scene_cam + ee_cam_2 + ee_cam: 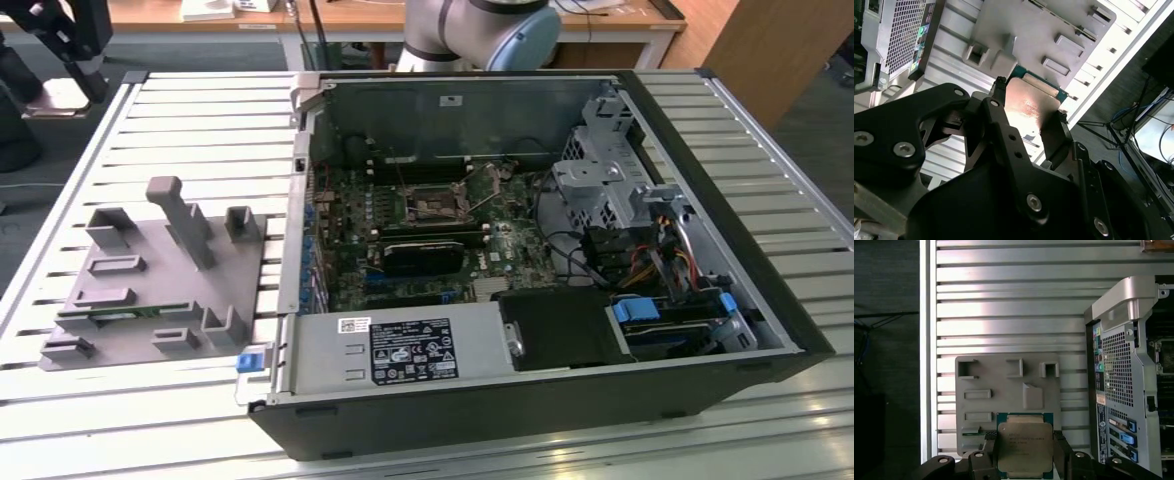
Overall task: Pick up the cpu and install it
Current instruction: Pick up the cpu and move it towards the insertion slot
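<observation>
Clamping the cpu by two opposite edges, the pincer is gripping it between its black fingers, one pressing on each side of the chip. In the first wrist view the silver-grey lid is facing the camera, with the thin green rim showing around it. In the second wrist view the chip is sitting the same way between the fingertips, its top catching a warm glare.

Just behind the held chip, a grey fixture plate with raised blocks and shallow slots is lying flat on the slatted metal table. The cpu is hanging apart from this plate, over its near edge as the first wrist view shows it. A short green strip is resting in one of the plate's slots.

Beside the plate, an open computer case is lying on its side on the same table, its perforated rear panel facing the plate's side in the first wrist view. In the exterior view the plate is sitting at the exterior view's left of the case. Inside the case, the motherboard is lying exposed, with a square socket near its middle and a grey power supply along the near wall. Beyond the case, the grey and blue robot arm is rising at the table's far edge.
</observation>
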Controlling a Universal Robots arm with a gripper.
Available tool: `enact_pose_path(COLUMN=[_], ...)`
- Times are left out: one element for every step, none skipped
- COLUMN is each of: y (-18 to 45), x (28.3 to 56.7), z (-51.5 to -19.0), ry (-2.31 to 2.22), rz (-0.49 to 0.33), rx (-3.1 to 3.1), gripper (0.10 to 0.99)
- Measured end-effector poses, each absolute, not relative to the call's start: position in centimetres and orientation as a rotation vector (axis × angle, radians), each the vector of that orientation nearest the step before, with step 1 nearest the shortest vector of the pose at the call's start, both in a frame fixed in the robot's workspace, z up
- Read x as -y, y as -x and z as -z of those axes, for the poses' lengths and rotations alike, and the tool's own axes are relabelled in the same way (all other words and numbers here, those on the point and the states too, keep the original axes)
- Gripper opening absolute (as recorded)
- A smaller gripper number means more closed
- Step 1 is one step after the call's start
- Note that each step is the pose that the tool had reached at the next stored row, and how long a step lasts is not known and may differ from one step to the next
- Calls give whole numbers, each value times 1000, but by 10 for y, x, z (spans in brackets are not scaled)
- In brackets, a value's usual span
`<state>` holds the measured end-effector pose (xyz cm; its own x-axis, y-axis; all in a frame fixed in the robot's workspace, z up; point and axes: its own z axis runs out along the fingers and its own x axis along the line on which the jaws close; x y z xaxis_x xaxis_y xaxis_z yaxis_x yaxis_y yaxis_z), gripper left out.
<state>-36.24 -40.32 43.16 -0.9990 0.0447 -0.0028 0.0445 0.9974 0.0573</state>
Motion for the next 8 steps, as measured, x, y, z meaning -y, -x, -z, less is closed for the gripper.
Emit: enact_pose_path(y=[361, 360, 358, 356, 355, 354, 352, 351], x=[403, 403, 403, 403, 403, 403, 403, 403], z=[-432, -432, -432, -432, -432, -432, -432, -432], ry=[-70, -70, -70, -70, -70, -70, -70, -70], rz=[-90, -90, -90, -90, -90, -90, -90, -90], rx=[-3136, -3135, -3136, -3136, -3136, -3135, -3135, -3135], gripper=[533, 533, 533, 533, 533, 533, 533, 533])
